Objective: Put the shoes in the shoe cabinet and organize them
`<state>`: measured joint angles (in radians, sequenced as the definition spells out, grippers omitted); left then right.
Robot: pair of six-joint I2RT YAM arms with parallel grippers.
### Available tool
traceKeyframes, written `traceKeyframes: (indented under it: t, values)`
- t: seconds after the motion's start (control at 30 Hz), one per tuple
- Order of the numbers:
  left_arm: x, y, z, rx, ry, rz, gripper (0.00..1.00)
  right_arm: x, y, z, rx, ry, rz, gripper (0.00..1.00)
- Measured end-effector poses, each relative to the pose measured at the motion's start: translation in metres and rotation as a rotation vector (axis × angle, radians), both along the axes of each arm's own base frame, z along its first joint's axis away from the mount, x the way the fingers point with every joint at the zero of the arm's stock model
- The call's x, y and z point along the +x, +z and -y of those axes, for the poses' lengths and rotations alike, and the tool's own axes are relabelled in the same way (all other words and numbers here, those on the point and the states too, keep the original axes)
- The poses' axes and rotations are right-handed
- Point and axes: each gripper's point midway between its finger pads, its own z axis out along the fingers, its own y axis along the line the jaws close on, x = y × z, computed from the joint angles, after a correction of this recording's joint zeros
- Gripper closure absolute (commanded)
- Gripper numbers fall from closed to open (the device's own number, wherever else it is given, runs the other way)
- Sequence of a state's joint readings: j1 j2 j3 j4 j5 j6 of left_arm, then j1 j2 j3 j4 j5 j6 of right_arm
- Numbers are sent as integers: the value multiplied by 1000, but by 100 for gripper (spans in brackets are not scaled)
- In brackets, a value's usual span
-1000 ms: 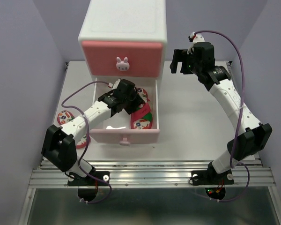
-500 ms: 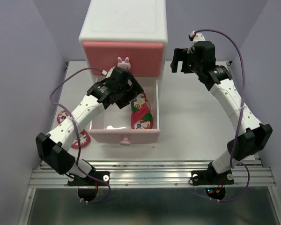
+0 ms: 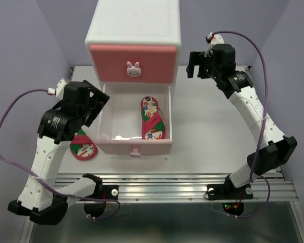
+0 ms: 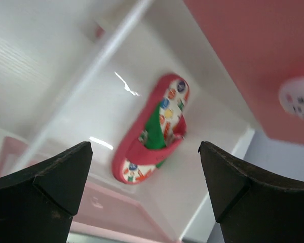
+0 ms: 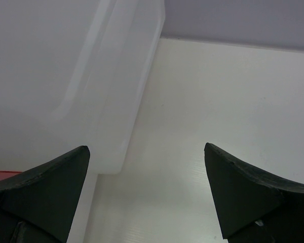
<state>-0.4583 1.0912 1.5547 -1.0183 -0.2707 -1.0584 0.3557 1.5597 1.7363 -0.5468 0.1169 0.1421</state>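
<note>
Hovering left gripper (image 3: 95,103): my jaws stand wide apart and hold nothing; I hang above the table's left side, just beside the open drawer's left wall.
Left fingers (image 4: 50,187): in my wrist view both dark tips frame the drawer's inside, touching nothing.
Red flat sandal with red strap and printed insole (image 3: 152,117): it lies flat on the drawer floor, in the right half, lengthwise from front to back, close to the right wall.
Second red sandal (image 3: 84,147): it sits on the table, left of the drawer front, partly under my left arm.
Paler pink lower drawer (image 3: 134,145): pulled out toward my bases, its small pink knob (image 3: 135,152) facing me; a white shape shows in the near left corner, too hidden to name.
White two-drawer shoe cabinet (image 3: 134,23): it stands at the table's far edge, its darker pink upper drawer (image 3: 157,63) closed, with a white bunny knob (image 3: 133,69) on it.
Right gripper (image 3: 193,66): my jaws are spread wide and empty, up in the air just beside the cabinet's right wall.
White table (image 3: 207,126): in the right wrist view I see only its bare surface and the cabinet's side.
</note>
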Motion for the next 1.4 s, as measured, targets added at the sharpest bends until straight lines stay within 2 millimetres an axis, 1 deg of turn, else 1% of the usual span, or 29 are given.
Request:
traceKeyframes:
  t: [0.03,0.07,0.13,0.17,0.23,0.3,0.33,0.37,0.43,0.47,0.5,0.53,0.57,0.63,0.73,0.93,1.0,1.03,1.1,1.2,1.23,1.27,1.3,1.33,1.37,1.4]
  values:
    - [-3,-2,-22,9,73,2,1,0,0,0,0,0,1,0]
    - [-5,-3,-37,17,124,2,1,0,0,0,1,1,1,0]
    - [-7,-11,-63,38,216,-18,1,0,0,0,1,1,1,0]
    - [-8,-15,-71,47,241,-34,1,0,0,0,1,1,1,0]
    - [-8,-27,-94,73,321,-81,1,0,0,0,1,1,1,0]
    - [-3,-53,-112,99,370,-172,1,0,0,0,1,1,1,0]
    - [-1,-71,-121,108,392,-239,1,0,0,0,1,0,0,0]
    - [1,-81,-127,111,411,-274,1,0,0,0,2,1,0,0]
    - [3,-116,-145,121,462,-403,1,-1,0,-1,5,1,-2,0]
    - [4,-130,-151,124,481,-450,1,-1,0,-1,5,1,-4,0]
    - [1,-149,-160,127,507,-518,1,-1,0,-1,5,2,-4,0]
    - [-1,-156,-162,128,513,-539,1,-1,0,0,5,2,-4,0]
    - [-7,-169,-172,123,547,-589,1,-2,0,0,5,2,-4,0]
    - [-15,-183,-181,116,588,-633,1,-2,1,0,5,2,-3,0]
    - [-21,-194,-189,96,640,-651,1,-3,1,0,5,2,-3,0]
    - [-24,-215,-195,77,705,-661,1,-3,1,0,5,4,-3,0]
    - [-27,-229,-196,62,738,-683,1,-3,1,-1,7,9,-4,0]
    - [-27,-233,-196,59,743,-692,1,-3,1,-2,8,11,-5,0]
    - [-25,-246,-197,38,772,-703,1,-3,1,-2,8,14,-6,0]
    - [-18,-255,-196,8,797,-694,2,-4,0,-2,8,17,-8,0]
    - [-16,-257,-197,4,804,-695,6,-4,0,-3,9,17,-8,0]
    - [-13,-262,-198,-7,820,-689,13,-4,0,-3,9,18,-8,0]
    - [-11,-266,-198,-13,830,-691,22,-4,0,-3,10,20,-8,0]
    - [-7,-270,-199,-24,840,-687,55,-4,0,-3,10,21,-9,0]
    - [-6,-274,-199,-27,843,-689,79,-4,0,-3,10,23,-10,0]
    - [-2,-278,-200,-38,854,-690,100,-5,0,-4,10,24,-12,0]
